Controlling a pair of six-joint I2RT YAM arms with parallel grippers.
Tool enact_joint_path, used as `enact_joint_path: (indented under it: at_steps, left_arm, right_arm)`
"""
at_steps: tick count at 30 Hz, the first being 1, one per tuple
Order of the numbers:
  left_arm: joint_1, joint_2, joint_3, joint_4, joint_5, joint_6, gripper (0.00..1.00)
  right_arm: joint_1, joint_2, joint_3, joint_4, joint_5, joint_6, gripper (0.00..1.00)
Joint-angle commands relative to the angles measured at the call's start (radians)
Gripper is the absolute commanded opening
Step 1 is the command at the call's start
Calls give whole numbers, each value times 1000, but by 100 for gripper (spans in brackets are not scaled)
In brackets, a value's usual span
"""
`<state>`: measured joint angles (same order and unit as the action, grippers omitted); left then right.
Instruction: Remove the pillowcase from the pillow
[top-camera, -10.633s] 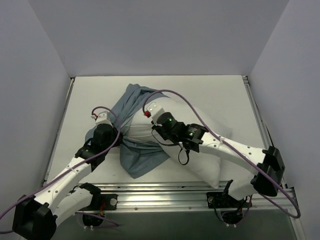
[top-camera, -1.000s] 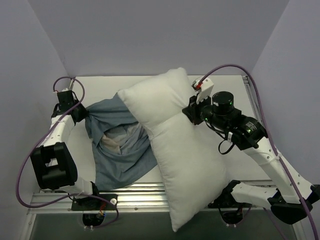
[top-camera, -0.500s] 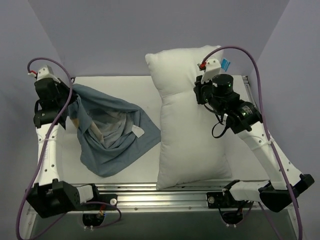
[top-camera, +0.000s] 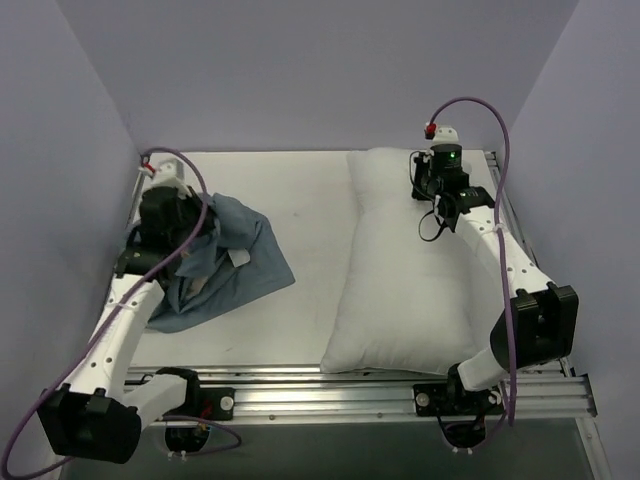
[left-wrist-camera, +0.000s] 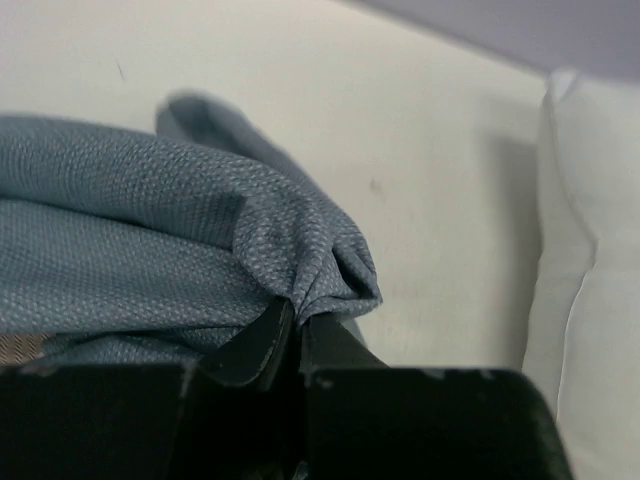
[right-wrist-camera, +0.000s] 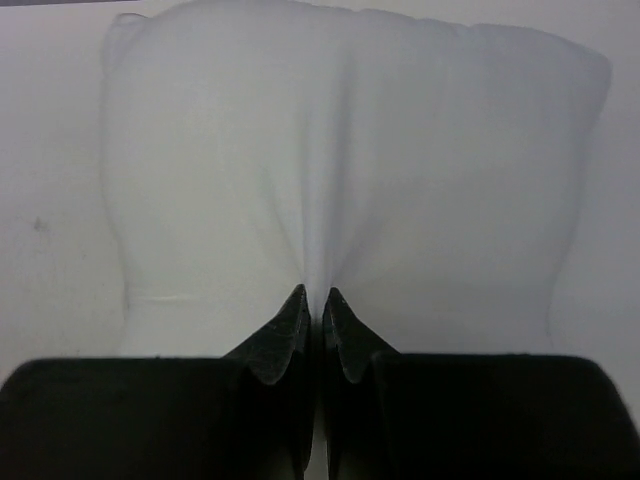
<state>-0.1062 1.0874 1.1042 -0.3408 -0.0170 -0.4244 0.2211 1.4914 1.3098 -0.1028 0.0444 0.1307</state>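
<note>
- The crumpled blue fabric pillowcase (top-camera: 225, 262) lay at the left of the desk (top-camera: 305, 215), well apart from the plump white pillow (top-camera: 405, 280).
- The left gripper (left-wrist-camera: 297, 318) pinched a pillowcase fold; the right gripper (right-wrist-camera: 313, 298) pinched the pillow cloth.
- Both should probably let go gently.

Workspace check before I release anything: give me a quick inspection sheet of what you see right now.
Surface: white table, faint specks in the left wrist view.
Job's things: pillowcase crumpled at left, fully off; pillow lying flat at right, apart from it.
Clutter: nothing seen.
Claws: left claw shut on a pillowcase fold; right claw shut on pinched pillow fabric at its far end.
Cables: left purple cable and right purple cable loop at the wrists; no snag seen.
Surroundings: plain walls; metal rail at near edge.
</note>
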Motion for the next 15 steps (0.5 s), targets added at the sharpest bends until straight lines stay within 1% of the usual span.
enact_joint_path:
  at_steps: [1, 3, 4, 5, 6, 7, 8, 9, 10, 11, 13, 14, 15]
  left_arm:
    - [-145, 22, -189, 54, -49, -109, 3]
    - [-214, 61, -275, 100, -44, -157, 3]
    - [-258, 80, -347, 143, -38, -181, 3]
    - [-274, 98, -372, 158, -19, -230, 3]
    - [-286, 126, -389, 170, -6, -246, 4]
    - [-309, 134, -403, 184, 3, -252, 15]
    - [-320, 137, -400, 183, -1, -249, 23]
    - [-332, 128, -394, 168, -3, -240, 30]
    - [-339, 118, -380, 148, -4, -232, 36]
    - [-339, 105, -339, 122, -4, -211, 48]
    - [-339, 45, -282, 37, -20, -165, 62]
    - [-339, -4, -217, 7, -29, -148, 76]
    - [-339, -26, -181, -57, -58, -131, 81]
  right_arm:
    - [4, 7, 54, 210, -8, 46, 0]
    - [4, 30, 65, 195, -11, 47, 0]
    - [4, 55, 66, 187, -29, 46, 0]
    - [6, 64, 66, 180, -34, 46, 0]
    - [4, 70, 68, 157, -34, 46, 0]
    - [4, 78, 68, 144, -34, 47, 0]
    - [6, 76, 66, 135, -70, 47, 7]
    - [4, 73, 62, 124, -77, 47, 12]
    - [6, 55, 60, 117, -81, 47, 18]
    - [4, 44, 60, 109, -84, 50, 34]
    - [6, -6, 62, 77, -84, 50, 48]
    - [6, -26, 66, 69, -84, 49, 62]
    - [6, -45, 72, 48, -81, 47, 69]
